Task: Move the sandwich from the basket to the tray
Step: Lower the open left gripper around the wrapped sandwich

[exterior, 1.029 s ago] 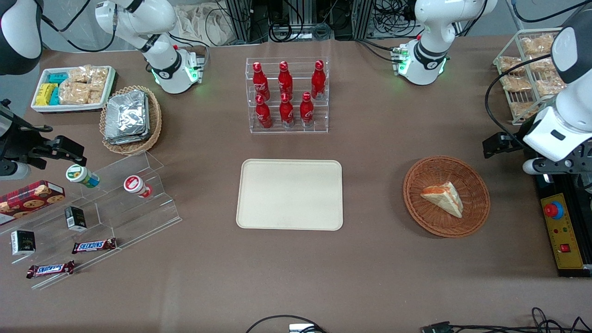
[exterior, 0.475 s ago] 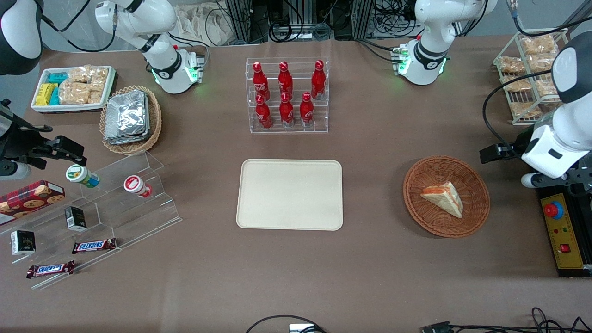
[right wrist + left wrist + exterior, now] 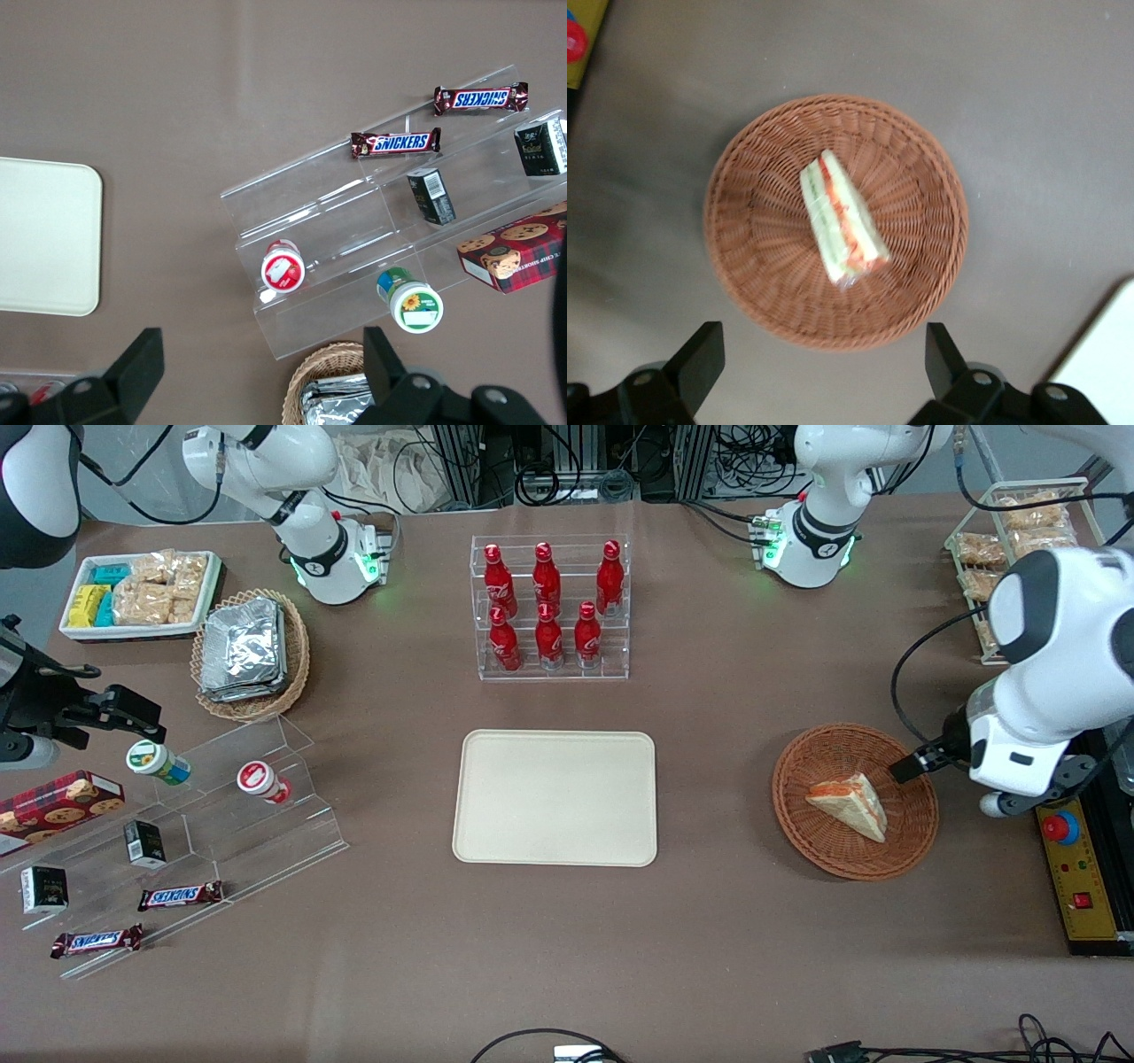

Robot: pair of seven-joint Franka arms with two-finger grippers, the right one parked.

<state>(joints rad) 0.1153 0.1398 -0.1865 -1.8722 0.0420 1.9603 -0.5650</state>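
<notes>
Gripper [image 3: 819, 372] spread wide, held above basket [image 3: 917, 825] edge, nothing gripped. Sandwich [image 3: 849, 804] laid at basket centre, tray [image 3: 555, 798] at table centre. Risk: soft bread crushed or basket rim struck if descent misaligned.

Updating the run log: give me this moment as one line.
phase: approach | gripper: open, above basket edge | sandwich: in basket, untouched | tray: nothing on it
</notes>
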